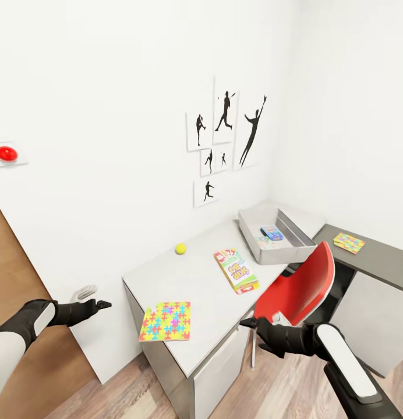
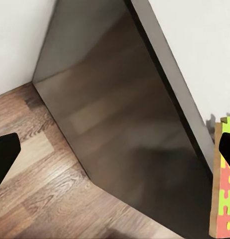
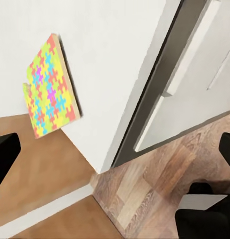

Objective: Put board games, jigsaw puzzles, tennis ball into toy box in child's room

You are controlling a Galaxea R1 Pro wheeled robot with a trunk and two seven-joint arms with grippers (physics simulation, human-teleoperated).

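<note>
Pale grey plastic toy box [image 1: 248, 230] at the far end of the light mottled table [image 1: 201, 279], holding a small blue box [image 1: 272, 233]. On the tabletop, left to right: multicoloured jigsaw square [image 1: 166, 320] overhanging the near edge, yellow-green tennis ball [image 1: 180, 248], white SKIP-BO box [image 1: 236, 270]. Red chair [image 1: 297, 288] tucked beside. Second jigsaw [image 1: 349, 242] on the dark cabinet [image 1: 376, 256]. Left gripper [image 1: 100, 304] and right gripper [image 1: 248, 323] both spread, empty.

SKIP-BO on board game [image 1: 236, 270] (upside down)
</note>
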